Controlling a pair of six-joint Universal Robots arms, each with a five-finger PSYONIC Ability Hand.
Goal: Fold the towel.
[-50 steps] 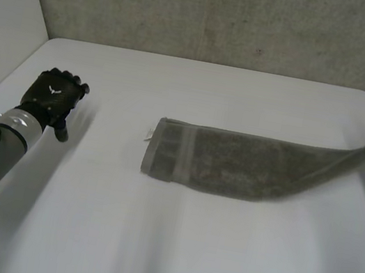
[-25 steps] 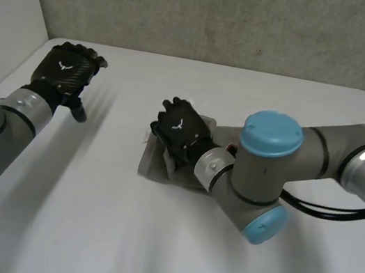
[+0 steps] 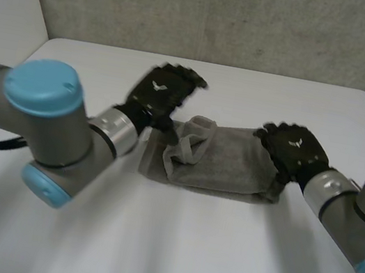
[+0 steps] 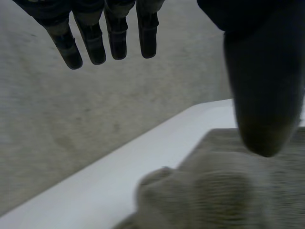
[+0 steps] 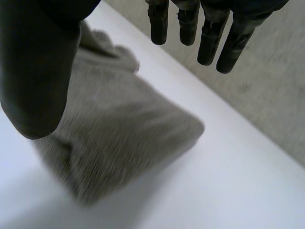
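Note:
The grey towel [image 3: 224, 161] lies doubled over on the white table [image 3: 170, 247], with a rumpled hump [image 3: 193, 138] at its left end. My left hand [image 3: 161, 94] hovers just above and behind that left end, fingers straight and spread, holding nothing. In the left wrist view the left hand [image 4: 95, 40] hangs over the towel [image 4: 224, 186] with its thumb apart. My right hand [image 3: 294, 153] moves above the towel's right end, fingers relaxed. In the right wrist view the right hand [image 5: 40, 71] is spread above the towel [image 5: 114, 138] without gripping it.
A grey wall [image 3: 225, 17] runs along the table's far edge. A white side panel [image 3: 8, 0] stands at the far left. Both arms reach inward over the table from either side of the towel.
The right hand carried the towel's right end over to the left, let go, and drew back to the right end. The left hand swung in from the far left to the towel's left end.

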